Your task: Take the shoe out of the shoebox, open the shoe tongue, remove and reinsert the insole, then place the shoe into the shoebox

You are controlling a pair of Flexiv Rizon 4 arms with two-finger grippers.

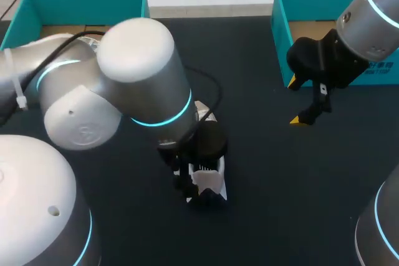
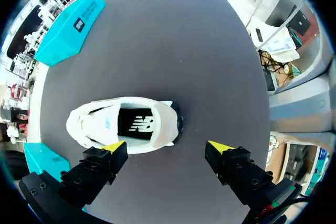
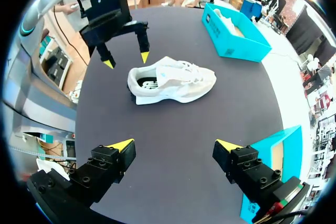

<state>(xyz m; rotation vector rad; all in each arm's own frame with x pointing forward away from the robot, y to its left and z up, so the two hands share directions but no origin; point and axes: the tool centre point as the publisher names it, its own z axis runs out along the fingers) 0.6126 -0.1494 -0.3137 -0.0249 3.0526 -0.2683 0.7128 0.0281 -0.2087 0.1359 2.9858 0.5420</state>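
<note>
A white sneaker [image 1: 211, 185] stands upright on the black table [image 1: 262, 172], outside both boxes. Its black insole [image 2: 137, 124] shows through the shoe opening. My left gripper [image 2: 168, 146] hangs open just above the heel end, one yellow tip over the shoe's side and the other over bare table. From the right wrist view the sneaker [image 3: 173, 81] lies ahead, with the left gripper [image 3: 126, 60] hovering by its heel and touching nothing. My right gripper [image 3: 176, 144] is open and empty, well back from the shoe. In the head view it [image 1: 298, 102] hangs by the right box.
Two open teal shoeboxes stand at the back: one at the left [image 1: 81, 1], one at the right [image 1: 283, 20]. My bulky left arm [image 1: 137, 73] covers the middle of the table and hides part of the sneaker in the head view.
</note>
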